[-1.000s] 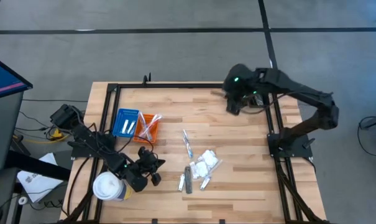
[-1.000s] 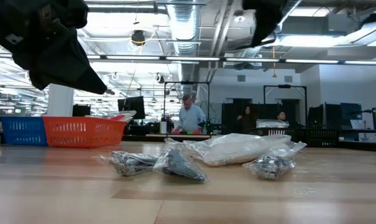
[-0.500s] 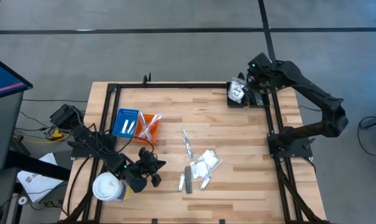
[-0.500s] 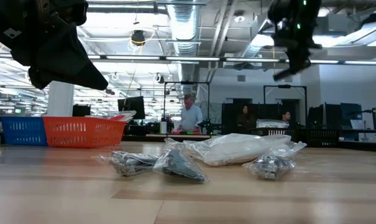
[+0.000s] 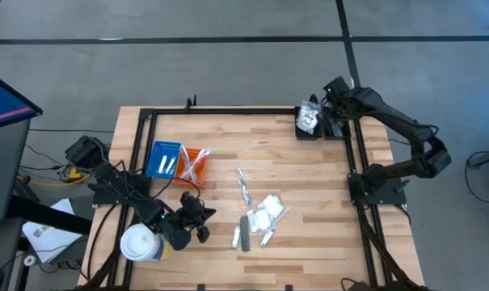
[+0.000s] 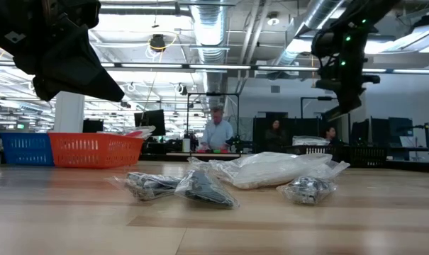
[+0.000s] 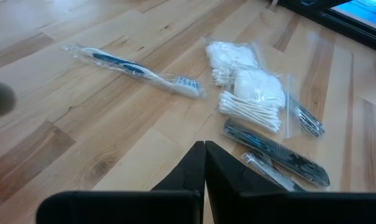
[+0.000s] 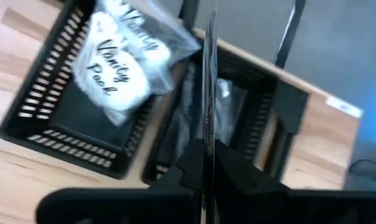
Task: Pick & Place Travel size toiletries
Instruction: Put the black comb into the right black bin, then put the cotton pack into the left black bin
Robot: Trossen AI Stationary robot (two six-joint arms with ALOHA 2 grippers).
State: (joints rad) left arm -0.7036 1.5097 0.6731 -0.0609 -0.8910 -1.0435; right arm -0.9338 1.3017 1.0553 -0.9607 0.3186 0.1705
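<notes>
right gripper (image 8: 205, 163) pressed together over the black baskets (image 5: 310, 123); left gripper (image 7: 204, 163) pressed together near the packets (image 5: 267, 212) on the counter (image 5: 309, 194).

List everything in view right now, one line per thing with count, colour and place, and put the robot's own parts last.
Table: one, light wood, dark frame around it.
Blue tray: one, left part of the table, sticks inside.
Orange tray: one, touching the blue tray's right side, sticks inside.
Black baskets: two, side by side at the far right edge; one holds a white "Vanity Pack" packet.
Loose toiletries: a cluster, clear packets with white contents and dark sticks, table centre.
Wrapped toothbrush: one, blue and white, beside the cluster.
White lidded cup: one, near left corner.
Left hand: shut, near the cup.
Right hand: shut, above the black baskets.
</notes>
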